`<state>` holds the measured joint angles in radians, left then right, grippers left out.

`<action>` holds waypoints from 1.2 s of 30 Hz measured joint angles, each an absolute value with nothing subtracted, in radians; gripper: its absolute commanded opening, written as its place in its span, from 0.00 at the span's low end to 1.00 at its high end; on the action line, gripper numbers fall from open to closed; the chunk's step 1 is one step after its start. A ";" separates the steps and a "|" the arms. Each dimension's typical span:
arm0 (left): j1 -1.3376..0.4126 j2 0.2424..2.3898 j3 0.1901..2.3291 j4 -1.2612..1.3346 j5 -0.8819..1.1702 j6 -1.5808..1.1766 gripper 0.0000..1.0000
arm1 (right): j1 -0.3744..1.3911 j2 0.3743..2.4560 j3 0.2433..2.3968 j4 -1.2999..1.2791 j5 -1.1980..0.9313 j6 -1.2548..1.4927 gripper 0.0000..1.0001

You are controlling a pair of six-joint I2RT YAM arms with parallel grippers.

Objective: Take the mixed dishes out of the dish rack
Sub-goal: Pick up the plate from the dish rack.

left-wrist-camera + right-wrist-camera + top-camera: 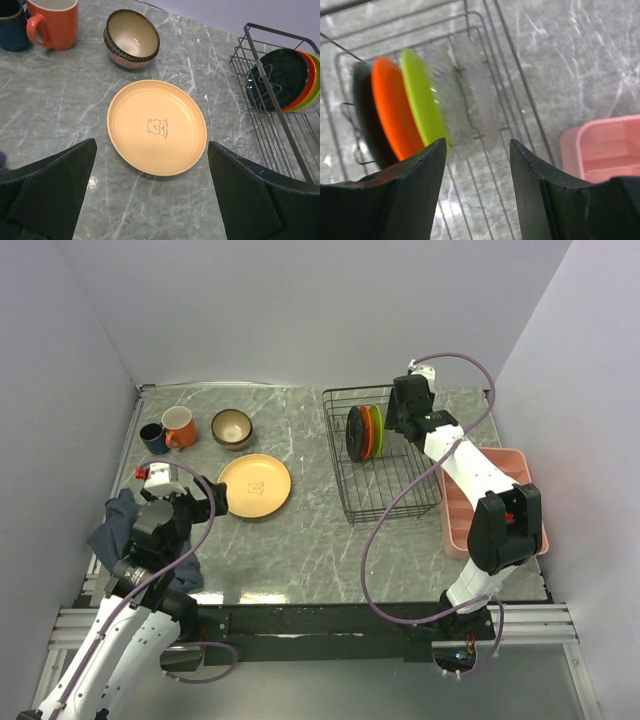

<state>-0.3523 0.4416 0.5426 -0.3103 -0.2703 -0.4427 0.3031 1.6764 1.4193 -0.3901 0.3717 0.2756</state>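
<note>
The tan plate (156,127) bears a bear drawing (156,126) with tiny, unreadable writing. It lies flat, left of the rack (385,485). Far-left stand one mug (54,22), one cup (11,27) and a bowl (131,37).

Three plates stand upright in the rack: dark (364,120), orange-red (392,110), green (422,105).

The left gripper (151,150) gapes wide, empty, near the tan plate. The right gripper (476,145) is parted, empty, beside the green plate.

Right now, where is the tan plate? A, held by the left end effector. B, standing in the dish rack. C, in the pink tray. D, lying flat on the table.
D: the tan plate lies flat on the table, outside the dish rack, with nothing gripping it.
</note>
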 measured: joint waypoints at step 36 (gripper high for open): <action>-0.274 0.597 0.543 -0.183 -0.195 -0.382 1.00 | 0.462 1.970 1.683 -0.459 0.331 0.298 0.35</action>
<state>-0.2737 0.5968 0.5426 -0.1829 -0.1951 -0.3820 0.4622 1.9697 1.6833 -0.4587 0.3309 0.2977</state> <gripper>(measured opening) 0.995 0.404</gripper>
